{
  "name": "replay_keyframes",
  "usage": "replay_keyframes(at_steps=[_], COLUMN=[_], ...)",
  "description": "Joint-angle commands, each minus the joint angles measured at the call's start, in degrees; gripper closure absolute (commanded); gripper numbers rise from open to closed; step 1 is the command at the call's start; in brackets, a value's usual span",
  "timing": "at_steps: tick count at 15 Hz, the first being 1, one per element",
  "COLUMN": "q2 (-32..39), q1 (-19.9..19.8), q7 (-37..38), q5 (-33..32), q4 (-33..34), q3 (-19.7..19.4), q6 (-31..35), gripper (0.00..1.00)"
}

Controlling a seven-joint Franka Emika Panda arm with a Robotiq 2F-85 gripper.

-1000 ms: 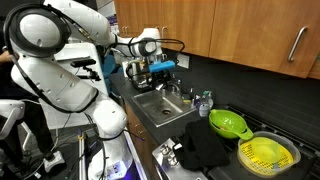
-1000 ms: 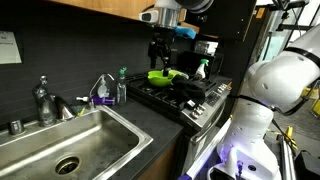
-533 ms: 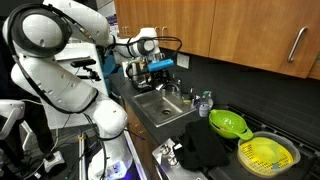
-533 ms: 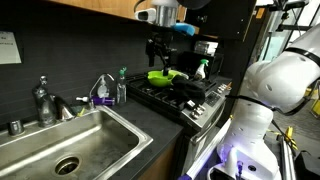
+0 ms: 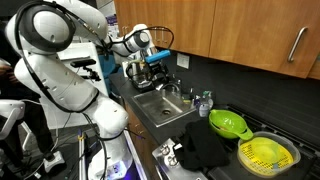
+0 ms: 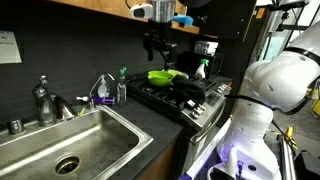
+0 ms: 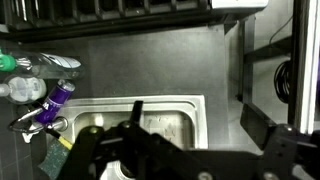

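Gripper (image 6: 156,52) risen, open, sink (image 6: 90,130) below

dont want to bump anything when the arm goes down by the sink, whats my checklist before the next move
1. The gripper is open and empty: ok.
2. It hangs well above the sink, touching nothing: ok.
3. The basin is bare of dishes in an exterior view: ok.
4. The faucet and the purple bottle stand apart from the gripper: ok.
5. Gap between the arm and the cabinet overhead: cannot tell.
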Motion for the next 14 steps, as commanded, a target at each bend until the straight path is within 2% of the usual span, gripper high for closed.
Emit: replay_keyframes(at_steps=[1, 5, 9, 13, 14], q2=[5.9, 14.0, 21.9, 27.4, 24.7], q1=[2.3, 6.3, 9.0, 9.5, 9.4], q7=[0.8, -2.8, -8.5, -17.2, -13.2], q5=[-6.8, -10.1, -12.0, -15.1, -12.6], q4=[9.3, 17.5, 22.9, 26.5, 23.4], q3=[4.1, 8.0, 10.3, 11.5, 11.2], q6=[-10.5, -17.3, -19.3, -21.1, -18.3], gripper=[0.0, 0.0, 0.0, 0.0, 0.0])
